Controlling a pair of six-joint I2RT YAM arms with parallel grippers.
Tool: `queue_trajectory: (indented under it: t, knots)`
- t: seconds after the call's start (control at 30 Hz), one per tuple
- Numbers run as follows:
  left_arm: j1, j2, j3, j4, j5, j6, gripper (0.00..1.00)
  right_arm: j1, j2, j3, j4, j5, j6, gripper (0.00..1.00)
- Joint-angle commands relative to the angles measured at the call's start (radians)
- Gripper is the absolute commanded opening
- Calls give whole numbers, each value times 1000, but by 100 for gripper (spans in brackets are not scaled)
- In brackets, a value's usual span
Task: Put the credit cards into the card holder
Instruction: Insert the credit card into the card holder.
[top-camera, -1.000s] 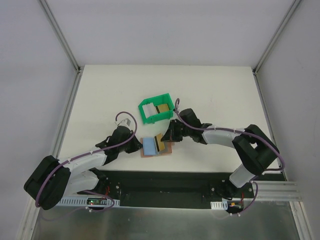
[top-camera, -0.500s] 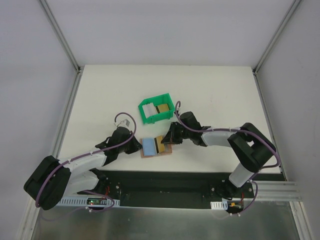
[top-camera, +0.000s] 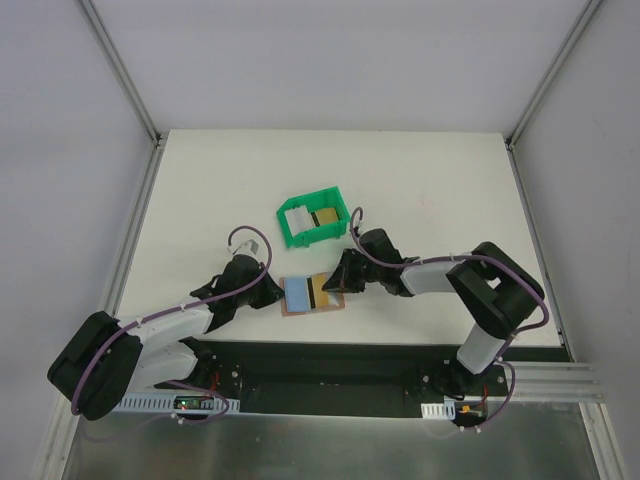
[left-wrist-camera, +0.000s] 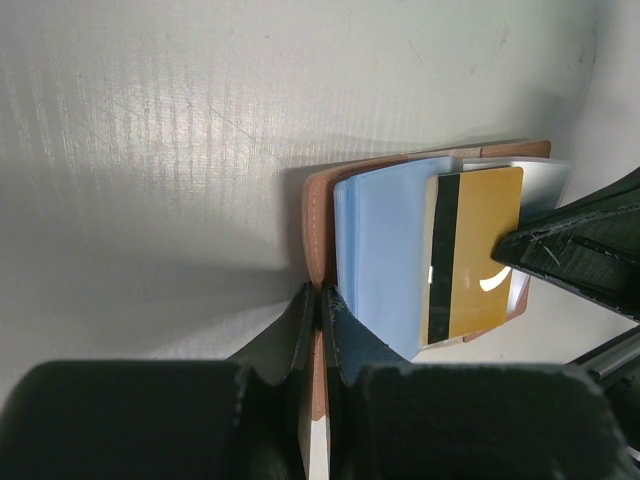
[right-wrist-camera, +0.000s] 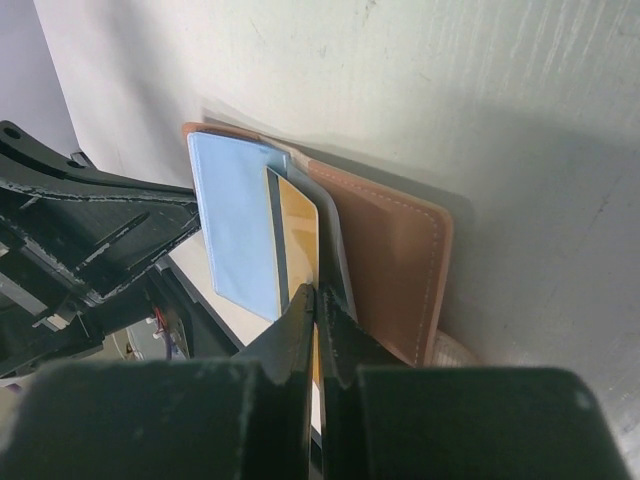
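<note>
Left gripper (left-wrist-camera: 318, 305) pinches wallet (left-wrist-camera: 318, 210) edge | right gripper (right-wrist-camera: 318, 300) pinches gold card (right-wrist-camera: 300, 230), half-seated in pocket | other cards (top-camera: 298, 218) wait in bin (top-camera: 312, 236)

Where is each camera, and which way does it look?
Top: above and behind, looking down at the table; left arm and right arm show.
Left wrist: on the left arm, faces the card holder; left gripper shows.
Right wrist: on the right arm, faces the gold card; right gripper shows.
Shared: every view sees card holder and gold card.
</note>
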Motion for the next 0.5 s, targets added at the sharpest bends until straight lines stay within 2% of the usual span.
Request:
queue_trajectory:
  t: [0.0, 0.23, 0.47]
  knots:
    - [8, 2, -16, 1, -11, -2, 0, 20, 24, -6, 44, 5, 18, 0]
    - [8, -4, -22, 4, -10, -8, 0, 26, 7, -18, 48, 53, 53, 0]
    - [8, 4, -22, 17, -3, -10, 0, 76, 64, 14, 87, 68, 99, 0]
